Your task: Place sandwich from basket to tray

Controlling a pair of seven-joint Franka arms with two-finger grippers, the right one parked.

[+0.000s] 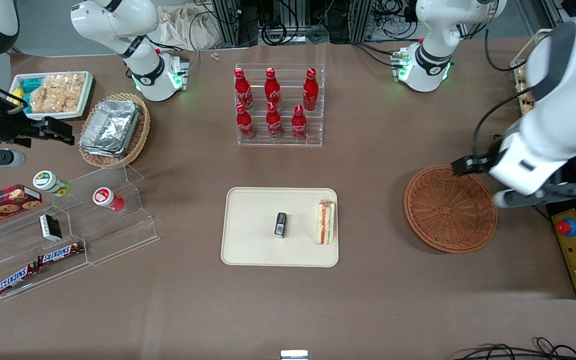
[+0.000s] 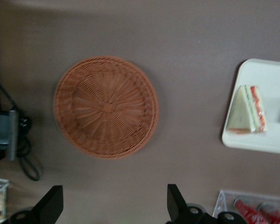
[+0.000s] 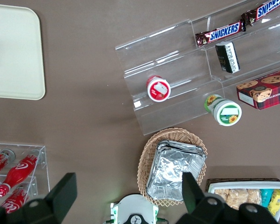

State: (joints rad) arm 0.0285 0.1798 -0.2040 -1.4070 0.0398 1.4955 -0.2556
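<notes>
Snickers bars (image 1: pixel 38 265) on a clear stepped display (image 1: pixel 68 235) sit closest to the front camera, at the lower left of the frame. At the right edge of that frame, the working arm's gripper (image 2: pixel 114 205) hangs above the worktop (image 1: pixel 288 310), at the basket's rim that lies farther from the front camera; its two dark fingers (image 2: pixel 50 204) are spread wide with nothing between them. Directly under them the brown worktop is bare, and just beside it lies the round reddish-brown wicker basket, which holds nothing. Toward the middle of the frame, well apart from the basket, the sandwich (image 1: pixel 326 222) rests on the cream tray (image 1: pixel 248 250), close to the tray edge that faces the basket, its red and green filling showing along one side. A small black object (image 1: pixel 280 224) stands near the tray's centre, apart from the sandwich. Six red cola bottles (image 1: pixel 273 102) fill a clear rack (image 1: pixel 280 141) in the upper middle. A tan wicker basket with foil containers (image 1: pixel 113 129) and a white tray of bagged snacks (image 1: pixel 55 92) occupy the upper left.
</notes>
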